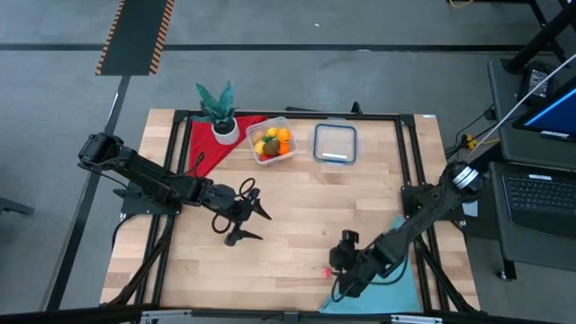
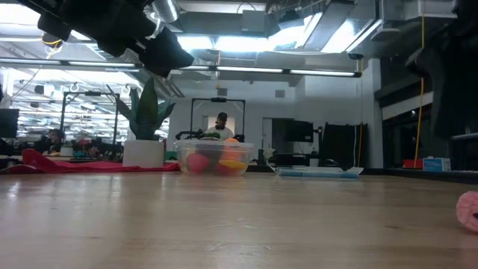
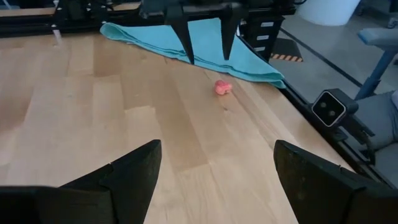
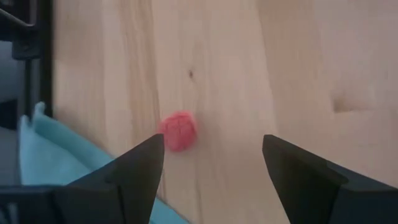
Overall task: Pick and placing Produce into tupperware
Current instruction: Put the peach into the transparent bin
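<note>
The clear tupperware [image 1: 273, 141] [image 2: 215, 157] stands at the table's far side with orange, yellow and green produce in it. One small pink-red piece of produce [image 1: 327, 269] [image 4: 178, 130] [image 3: 222, 87] [image 2: 469, 211] lies on the wood near the front right, beside a teal cloth [image 1: 387, 281]. My right gripper [image 1: 339, 266] [image 4: 214, 155] hovers open and tilted down just above and to the right of that piece; its fingers also show in the left wrist view [image 3: 205, 31]. My left gripper [image 1: 255, 223] [image 3: 214, 168] hangs open over the table's middle left, pointing toward the piece.
A flat clear lid with a blue-grey rim [image 1: 335, 144] [image 2: 317, 171] lies right of the tupperware. A potted plant [image 1: 220, 112] stands on a red cloth [image 1: 209, 144] at the far left. Dark frame rails [image 1: 409, 162] run along the table's sides. People show in the room behind.
</note>
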### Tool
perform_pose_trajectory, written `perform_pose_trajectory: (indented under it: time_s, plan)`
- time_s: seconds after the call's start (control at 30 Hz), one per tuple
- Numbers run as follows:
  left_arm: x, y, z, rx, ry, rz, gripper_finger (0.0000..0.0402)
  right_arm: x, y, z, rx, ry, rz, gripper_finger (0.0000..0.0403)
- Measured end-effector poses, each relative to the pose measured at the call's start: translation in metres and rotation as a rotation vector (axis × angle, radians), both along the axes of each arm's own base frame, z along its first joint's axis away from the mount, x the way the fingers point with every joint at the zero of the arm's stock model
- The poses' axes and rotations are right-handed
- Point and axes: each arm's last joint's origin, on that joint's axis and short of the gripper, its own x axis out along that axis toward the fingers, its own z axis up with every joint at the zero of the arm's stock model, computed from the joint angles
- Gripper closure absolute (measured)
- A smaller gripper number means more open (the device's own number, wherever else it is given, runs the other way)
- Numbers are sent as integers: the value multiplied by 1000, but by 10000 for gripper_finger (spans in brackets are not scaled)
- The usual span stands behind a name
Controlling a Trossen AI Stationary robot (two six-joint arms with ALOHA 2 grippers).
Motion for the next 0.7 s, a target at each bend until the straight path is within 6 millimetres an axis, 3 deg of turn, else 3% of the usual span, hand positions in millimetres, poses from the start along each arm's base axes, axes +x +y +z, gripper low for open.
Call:
perform_pose_trajectory:
  time_s: [0.3, 0.7]
  plan:
    - [-3, -1, -6, 17, 65, -6, 99, 9, 9, -24, 58, 63, -70, 128]
    - [-5, 0, -9, 34, 98, -10, 99, 12, 13, -24, 96, 35, -68, 128]
